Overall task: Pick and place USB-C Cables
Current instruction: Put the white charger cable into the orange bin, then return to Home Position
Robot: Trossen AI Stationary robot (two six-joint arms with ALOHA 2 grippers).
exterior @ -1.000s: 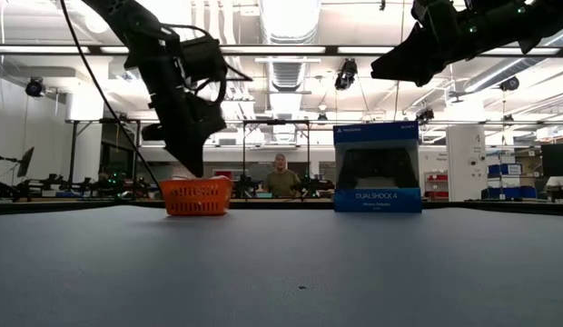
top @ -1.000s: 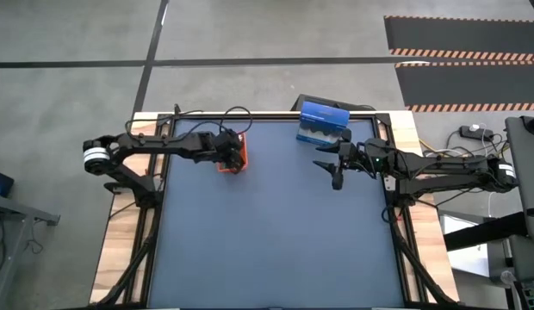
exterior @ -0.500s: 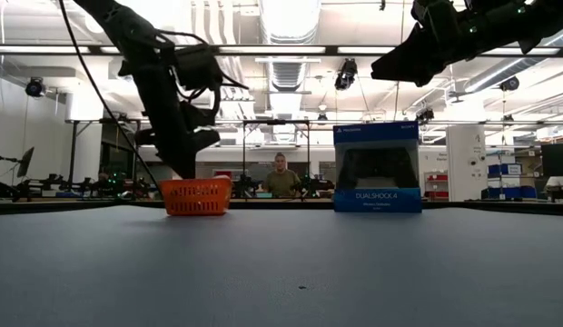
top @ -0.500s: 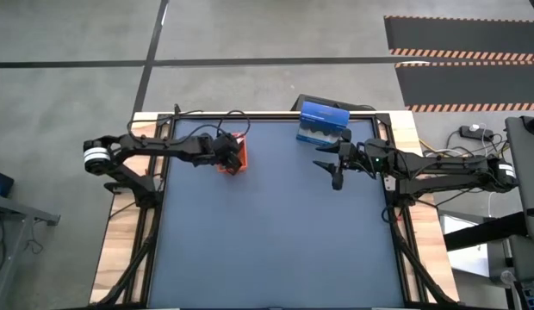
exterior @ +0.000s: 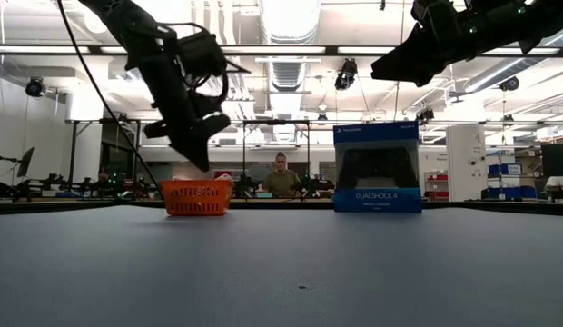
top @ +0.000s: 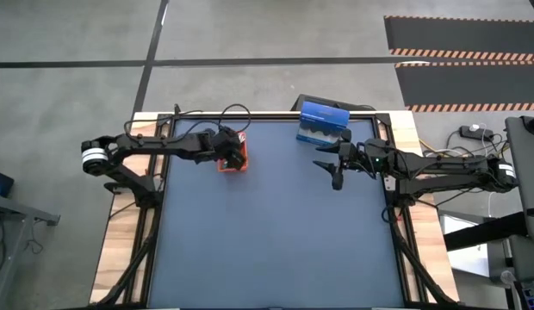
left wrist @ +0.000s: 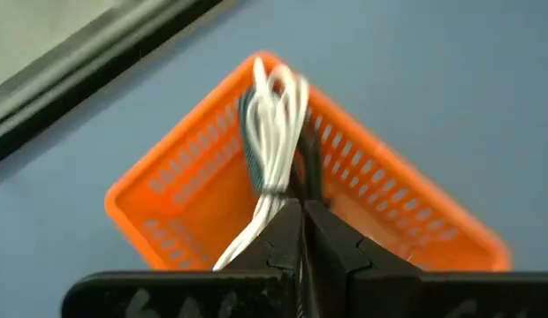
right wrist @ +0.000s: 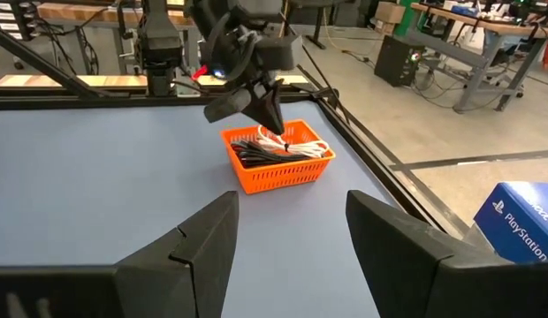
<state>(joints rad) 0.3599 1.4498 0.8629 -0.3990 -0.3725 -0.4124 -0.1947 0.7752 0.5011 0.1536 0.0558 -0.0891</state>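
Note:
An orange slotted basket (top: 236, 160) (exterior: 197, 196) (right wrist: 278, 165) stands near the table's far left corner. Dark cables (right wrist: 254, 156) lie inside it. My left gripper (exterior: 203, 164) (left wrist: 300, 219) (right wrist: 276, 122) hovers just above the basket, pointing down, shut and empty over the white USB-C cable (left wrist: 276, 115) (right wrist: 276, 139). My right gripper (top: 335, 167) (right wrist: 292, 238) hangs open in the air over the table's far right part, beside the blue box, touching nothing. Red cables do not show. My left gripper is over the folded white cable with nothing between its two fingers, coming from above and pointing down. The bundle lies below the fingers, its looped end (left wrist: 276, 78) inside the basket. Whether that end rests on the dark cables I cannot tell.
A blue game-controller box (top: 322, 123) (exterior: 377, 168) (right wrist: 525, 217) stands upright at the table's far edge, right of the middle. The dark blue table top (top: 276, 232) stretches toward the near edge. A person (exterior: 281, 174) sits in the room beyond the table.
My left gripper dipped lower into the basket half a second ago, then rose and tipped back, so its tip now stands just above the basket's rim. My right arm has kept still.

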